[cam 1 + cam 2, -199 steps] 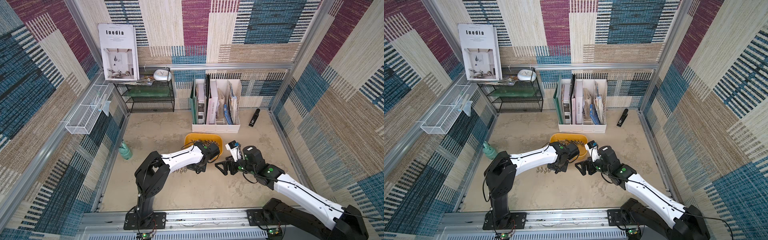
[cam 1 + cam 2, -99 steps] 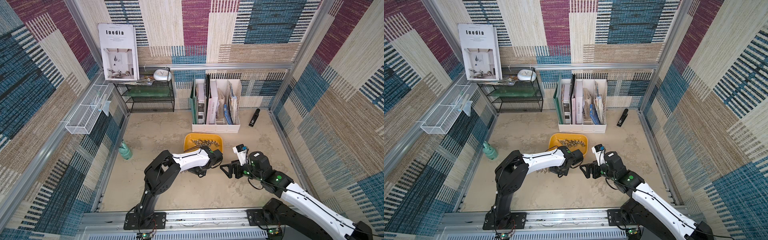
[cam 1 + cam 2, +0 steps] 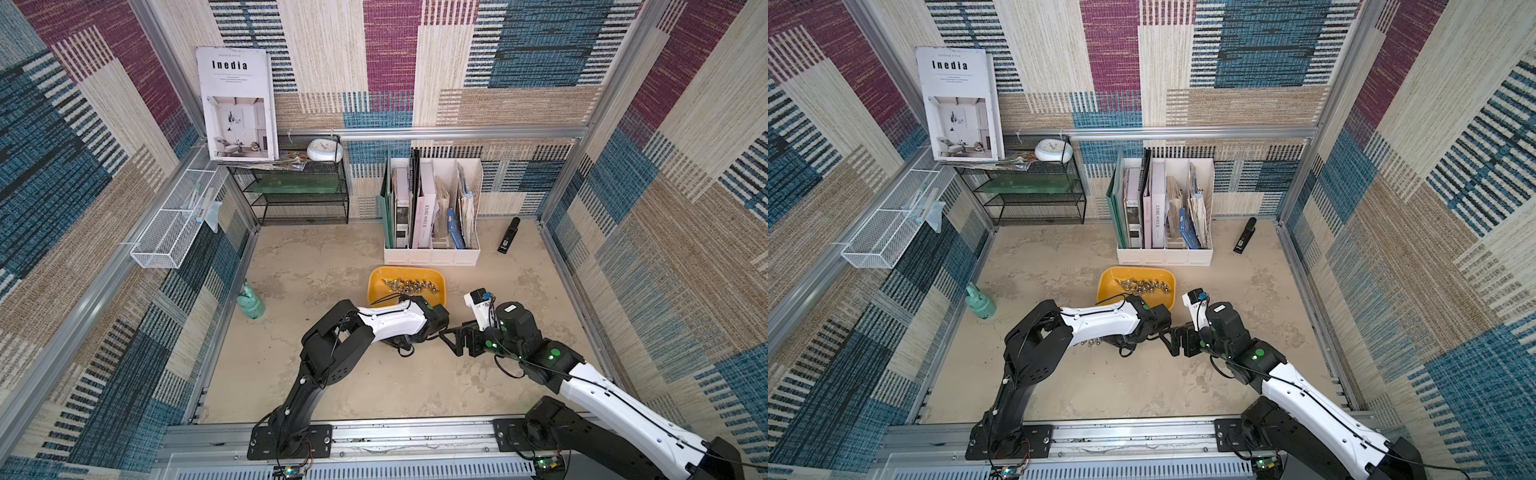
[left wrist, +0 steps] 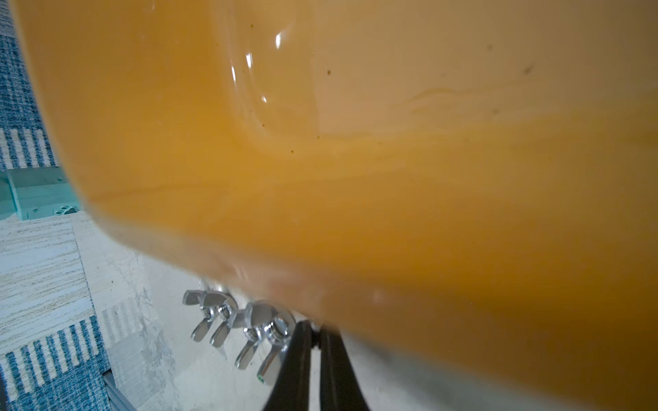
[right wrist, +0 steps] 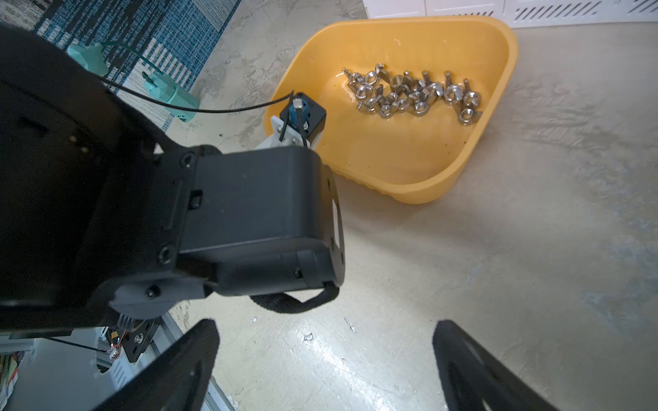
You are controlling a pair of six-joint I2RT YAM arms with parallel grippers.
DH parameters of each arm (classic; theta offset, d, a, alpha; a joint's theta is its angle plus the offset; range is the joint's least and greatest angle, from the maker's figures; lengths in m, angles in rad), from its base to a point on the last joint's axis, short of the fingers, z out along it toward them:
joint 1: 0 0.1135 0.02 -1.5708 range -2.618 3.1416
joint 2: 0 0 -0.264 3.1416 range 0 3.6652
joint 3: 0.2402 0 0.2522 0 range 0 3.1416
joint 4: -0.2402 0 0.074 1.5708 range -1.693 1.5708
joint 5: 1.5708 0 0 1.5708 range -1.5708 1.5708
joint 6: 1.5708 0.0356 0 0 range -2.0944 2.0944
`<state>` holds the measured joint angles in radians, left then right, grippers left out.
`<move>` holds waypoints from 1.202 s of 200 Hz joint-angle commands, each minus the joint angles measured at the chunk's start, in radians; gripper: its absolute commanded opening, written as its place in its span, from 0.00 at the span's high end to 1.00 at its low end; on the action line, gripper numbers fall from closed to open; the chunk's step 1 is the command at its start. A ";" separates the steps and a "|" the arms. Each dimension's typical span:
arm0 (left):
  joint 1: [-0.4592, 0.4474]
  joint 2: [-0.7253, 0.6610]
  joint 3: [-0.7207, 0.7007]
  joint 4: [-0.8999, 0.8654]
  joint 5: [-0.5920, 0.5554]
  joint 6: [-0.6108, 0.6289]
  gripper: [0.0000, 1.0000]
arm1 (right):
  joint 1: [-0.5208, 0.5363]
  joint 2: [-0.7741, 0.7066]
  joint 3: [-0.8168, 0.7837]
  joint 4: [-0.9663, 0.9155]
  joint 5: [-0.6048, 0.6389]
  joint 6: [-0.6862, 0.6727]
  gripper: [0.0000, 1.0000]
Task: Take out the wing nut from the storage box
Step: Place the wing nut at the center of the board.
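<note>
a: where's your left gripper (image 4: pixel 315 331) right now?
b: low over the desk (image 3: pixel 374 395), tucked just outside the near wall of the storage box (image 4: pixel 356 160). its jaws are all but together, and one of the loose nuts (image 4: pixel 249 331) on the desk sits against a finger (image 4: pixel 295 366). i can't tell whether a wing is actually pinched.
a: so this looks like the set-down?
b: i'd say so. ease the jaws apart only a little, close to the desk, then lift straight up. that way you won't scatter the neighbours or nudge the box.
a: and the rest?
b: the heap of wing nuts (image 5: pixel 409 94) lies in the storage box, towards its far wall. your right gripper (image 5: pixel 325 370) hangs beside the left wrist, jaws spread wide, holding nothing.
</note>
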<state>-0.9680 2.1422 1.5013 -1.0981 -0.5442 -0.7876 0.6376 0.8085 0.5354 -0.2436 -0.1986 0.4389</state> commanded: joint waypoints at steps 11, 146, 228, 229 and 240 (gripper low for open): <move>-0.011 0.039 0.012 -0.027 0.090 0.033 0.82 | 0.001 0.001 0.012 -0.008 0.021 -0.013 0.01; -0.024 -0.079 0.083 -0.046 0.094 0.042 0.59 | 0.001 0.015 0.024 0.005 0.039 -0.026 0.01; 0.084 -0.256 0.150 -0.034 0.142 0.096 0.39 | 0.027 0.125 0.059 0.044 -0.003 -0.018 0.01; 0.086 -0.258 0.150 -0.033 0.143 0.099 0.38 | 0.028 0.127 0.060 0.046 -0.003 -0.017 0.01; 0.120 -0.283 0.140 -0.025 0.170 0.116 0.36 | 0.049 0.148 0.066 0.059 0.012 -0.003 0.01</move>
<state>-0.8955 1.9015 1.6444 -1.1286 -0.4171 -0.7162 0.6590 0.9253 0.5869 -0.2264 -0.1917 0.4107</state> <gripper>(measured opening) 0.628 0.990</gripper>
